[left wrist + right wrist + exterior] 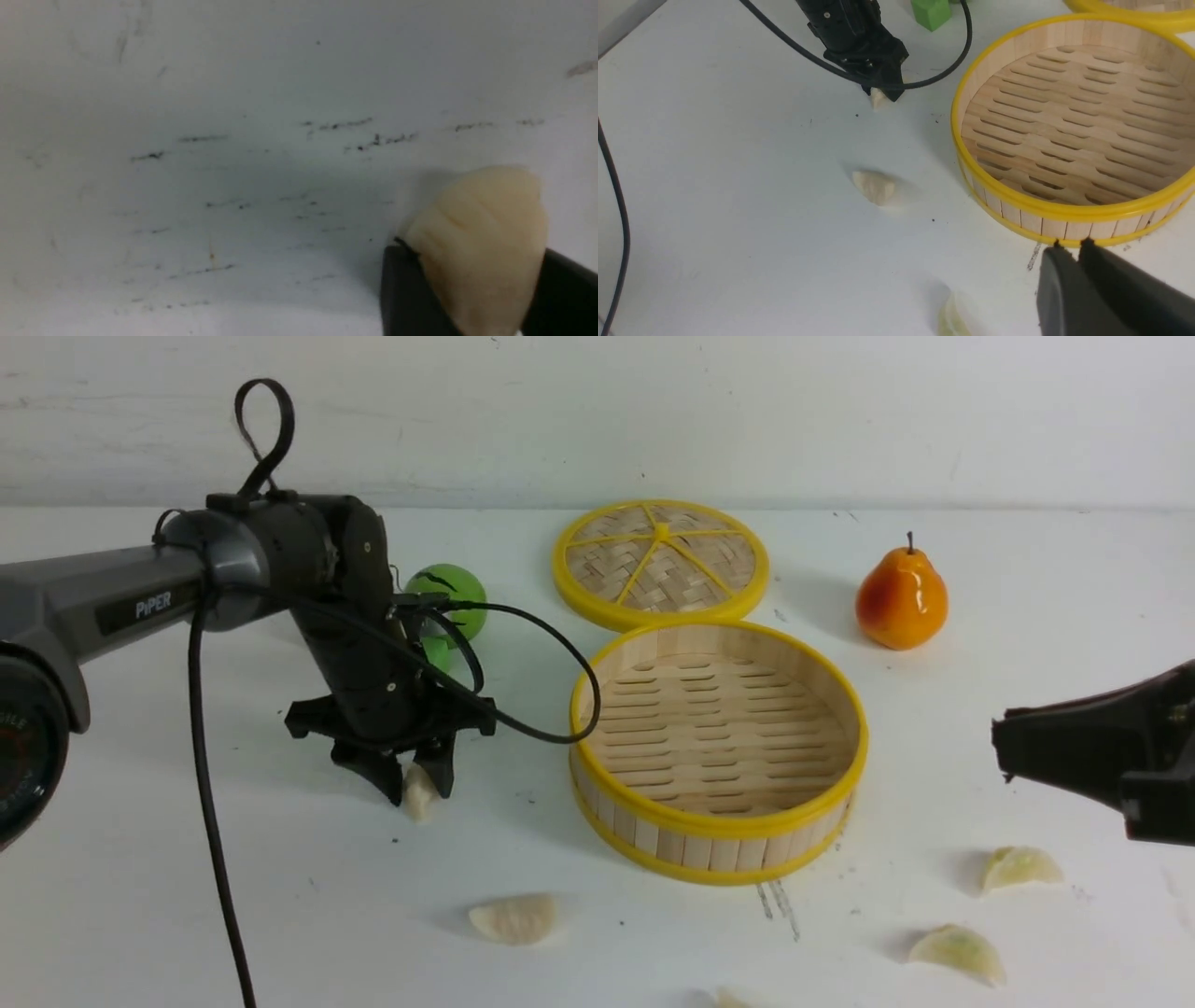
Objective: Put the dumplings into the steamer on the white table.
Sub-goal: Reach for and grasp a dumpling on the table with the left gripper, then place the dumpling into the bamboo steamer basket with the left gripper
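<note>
dumpling (422,803) clamped in the left pincer (417,791) at the tabletop (280,915) (right pincer (1070,243) closed, empty); a lift into the empty steamer (719,849) beside it is needed.

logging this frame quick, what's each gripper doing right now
left gripper: closed on a dumpling
right gripper: closed, holding nothing

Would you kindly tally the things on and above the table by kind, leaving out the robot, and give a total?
Dumplings: 5
Steamer: 1
Lid: 1
Pear: 1
Green ball: 1
Green block: 1
Total: 10
</note>
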`<state>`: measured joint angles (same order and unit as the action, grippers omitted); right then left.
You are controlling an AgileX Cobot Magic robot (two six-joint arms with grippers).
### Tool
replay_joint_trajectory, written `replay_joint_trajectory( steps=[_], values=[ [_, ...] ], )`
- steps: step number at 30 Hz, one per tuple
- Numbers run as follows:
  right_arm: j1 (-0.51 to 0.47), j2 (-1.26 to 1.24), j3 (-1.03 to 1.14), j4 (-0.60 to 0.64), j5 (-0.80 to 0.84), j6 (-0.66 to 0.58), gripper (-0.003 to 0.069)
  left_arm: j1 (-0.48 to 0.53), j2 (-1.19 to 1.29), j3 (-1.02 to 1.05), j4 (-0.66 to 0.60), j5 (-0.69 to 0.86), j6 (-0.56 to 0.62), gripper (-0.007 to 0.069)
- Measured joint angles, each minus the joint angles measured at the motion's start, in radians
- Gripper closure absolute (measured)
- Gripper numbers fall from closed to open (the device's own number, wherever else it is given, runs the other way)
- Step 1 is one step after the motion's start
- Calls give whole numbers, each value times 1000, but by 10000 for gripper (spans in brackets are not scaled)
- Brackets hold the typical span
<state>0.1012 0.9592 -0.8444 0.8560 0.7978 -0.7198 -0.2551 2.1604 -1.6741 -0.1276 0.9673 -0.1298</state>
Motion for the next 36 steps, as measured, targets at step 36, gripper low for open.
replay_joint_trajectory(
  steps=[36],
  values=[
    [0,-379,0,-269,110,170,582,-438,325,-658,207,-192,-317,396]
  ],
)
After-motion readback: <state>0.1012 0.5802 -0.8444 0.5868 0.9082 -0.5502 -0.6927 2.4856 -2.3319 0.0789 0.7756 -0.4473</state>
